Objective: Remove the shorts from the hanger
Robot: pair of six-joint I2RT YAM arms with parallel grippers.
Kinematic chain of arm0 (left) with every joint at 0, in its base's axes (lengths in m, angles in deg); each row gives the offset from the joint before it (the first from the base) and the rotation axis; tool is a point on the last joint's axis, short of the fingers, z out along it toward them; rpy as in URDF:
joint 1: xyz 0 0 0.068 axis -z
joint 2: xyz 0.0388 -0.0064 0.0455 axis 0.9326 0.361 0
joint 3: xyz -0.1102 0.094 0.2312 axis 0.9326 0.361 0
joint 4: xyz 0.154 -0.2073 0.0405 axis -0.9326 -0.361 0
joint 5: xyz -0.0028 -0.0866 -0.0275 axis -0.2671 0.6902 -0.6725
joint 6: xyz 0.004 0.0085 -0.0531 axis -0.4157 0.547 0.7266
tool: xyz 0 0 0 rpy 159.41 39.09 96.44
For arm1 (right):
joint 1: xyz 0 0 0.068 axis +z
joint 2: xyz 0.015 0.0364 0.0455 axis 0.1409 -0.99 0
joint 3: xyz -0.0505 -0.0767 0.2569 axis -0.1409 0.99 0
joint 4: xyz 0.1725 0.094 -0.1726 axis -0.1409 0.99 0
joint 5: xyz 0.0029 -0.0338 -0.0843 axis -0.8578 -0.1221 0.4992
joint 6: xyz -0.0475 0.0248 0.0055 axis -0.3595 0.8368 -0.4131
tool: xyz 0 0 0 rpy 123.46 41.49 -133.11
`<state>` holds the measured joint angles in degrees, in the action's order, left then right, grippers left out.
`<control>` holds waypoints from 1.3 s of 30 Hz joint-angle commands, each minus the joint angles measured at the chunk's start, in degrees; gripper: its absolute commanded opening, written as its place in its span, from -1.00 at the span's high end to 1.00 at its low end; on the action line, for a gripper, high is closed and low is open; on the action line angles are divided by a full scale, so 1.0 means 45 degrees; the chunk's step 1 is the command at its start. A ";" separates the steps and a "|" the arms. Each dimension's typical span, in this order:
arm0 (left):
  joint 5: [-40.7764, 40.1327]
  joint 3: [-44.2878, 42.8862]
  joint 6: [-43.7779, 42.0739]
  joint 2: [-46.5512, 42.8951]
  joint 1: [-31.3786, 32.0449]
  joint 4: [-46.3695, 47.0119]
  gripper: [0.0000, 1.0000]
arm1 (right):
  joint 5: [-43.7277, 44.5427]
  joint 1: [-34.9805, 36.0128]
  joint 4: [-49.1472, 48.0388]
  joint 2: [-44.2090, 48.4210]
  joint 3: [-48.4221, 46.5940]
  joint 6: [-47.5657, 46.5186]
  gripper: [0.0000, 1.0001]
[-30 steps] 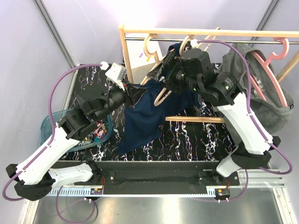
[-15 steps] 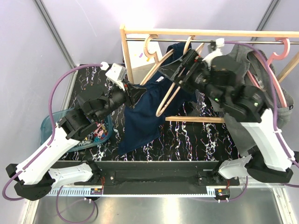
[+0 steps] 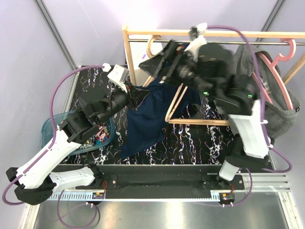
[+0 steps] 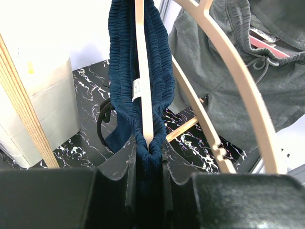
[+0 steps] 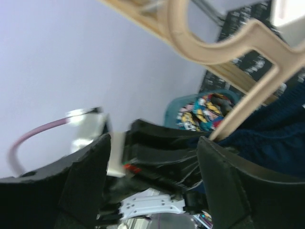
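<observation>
Biggest thing here is the pale wooden clothes rack with a metal rail (image 3: 209,33), standing at the back of the black white-veined marble-look table (image 3: 200,138). On the right end of it the plain dark grey cloth shorts (image 3: 281,112) are draped over a pink curved hanger (image 3: 276,71).

The plain navy blue cloth shorts (image 3: 145,119) are in the middle, trailing down onto the table, with the waistband looped around the arm of a light wooden hanger (image 3: 172,107). That hanger sits tilted, below the rail. The left gripper (image 4: 148,157) is clamped tight on the bunched navy waistband, right at the lower end of that hanger arm, as the left wrist view shows pretty clearly.

The right gripper (image 5: 155,143) is up high near the rail. Its view is blurry, but the fingers are spread wide with nothing pinched between them, and the hanger's hook is just past the tips.

Over on the left there's a round teal plastic basket (image 3: 47,125) with the bright multicolour cartoon-print shorts (image 3: 101,136) lying inside. A small white box (image 3: 136,71) sits by the rack's left post.
</observation>
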<state>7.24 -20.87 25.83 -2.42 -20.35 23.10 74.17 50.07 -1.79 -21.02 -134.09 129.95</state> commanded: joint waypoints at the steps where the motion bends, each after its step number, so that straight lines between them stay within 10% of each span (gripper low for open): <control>1: -0.0265 -0.0474 0.0195 -0.0294 0.0064 0.0956 1.00 | 0.2226 0.0178 0.1119 -0.0104 0.0966 0.0403 -0.50; 21: 0.0203 -0.0455 0.0430 -0.0529 0.0084 0.0780 1.00 | 0.4007 0.0139 -0.2449 0.0228 0.4658 0.0619 -0.36; 26: 0.0066 -0.0377 0.0488 -0.0665 0.0084 0.0702 1.00 | 0.4298 0.0139 -0.4637 0.1048 0.6763 -0.0045 0.11; 31: 0.0301 -0.0260 0.0663 -0.1094 0.0084 0.0370 0.04 | 0.4456 0.0139 -0.6981 0.2412 0.9070 -0.1352 0.51; 39: -0.0439 -0.0747 0.1288 -0.1486 0.0045 -0.0236 -0.23 | 0.4046 -0.0055 -1.0363 0.3783 1.2159 -0.4029 1.00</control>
<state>7.50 -21.09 29.21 -8.21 -20.11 20.63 91.92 50.27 -36.17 -7.69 -82.40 121.45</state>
